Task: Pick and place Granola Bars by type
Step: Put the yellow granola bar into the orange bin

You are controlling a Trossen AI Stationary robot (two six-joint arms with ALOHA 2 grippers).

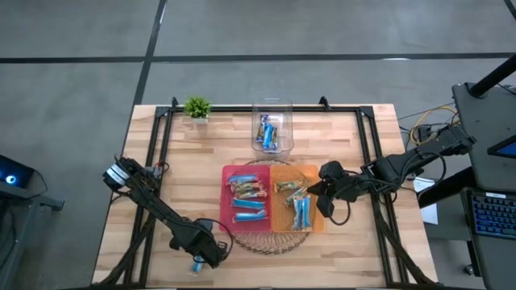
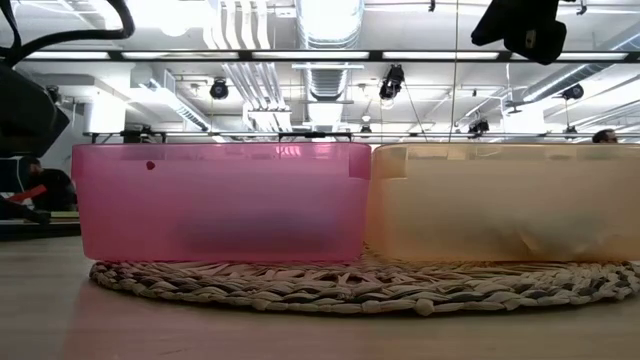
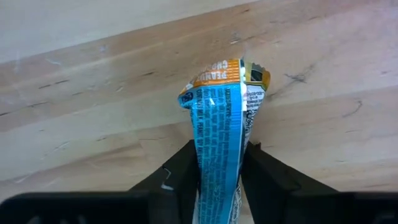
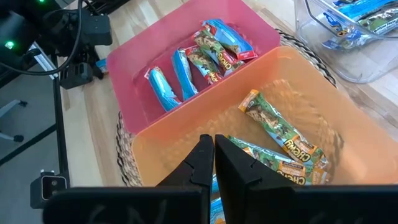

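Two bins: a translucent pink plastic bin (image 1: pixel 227 172) and a translucent orange plastic bin (image 1: pixel 315 225) stood side by side, touching, on a round woven mat (image 1: pixel 262 240) at the centre of the light wooden table (image 1: pixel 363 250).
Left gripper: the left gripper (image 3: pixel 219 163) was at the near left of the table, its two dark fingers (image 3: pixel 181 169) pinched on a light blue shiny wrapped granola bar (image 3: pixel 219 127) with an orange-printed end.
Held bar: it sat between the fingers just above the bare wood, well apart from both bins.
Right gripper: the right gripper (image 4: pixel 214 151) hung over the right side of the orange bin, fingers pressed together with nothing between them.
Pink bin contents: several blue bars (image 4: pixel 169 82) and a few brown-printed ones (image 4: pixel 211 59).
Orange bin contents: green-and-tan bars (image 4: pixel 280 134) plus blue ones (image 1: pixel 301 211) at its near end.
Clear container: a clear plastic tub (image 1: pixel 272 109) at the far centre held more blue bars (image 1: pixel 268 132).
Plant: a small green potted plant (image 1: pixel 197 107) stood at the far left edge.
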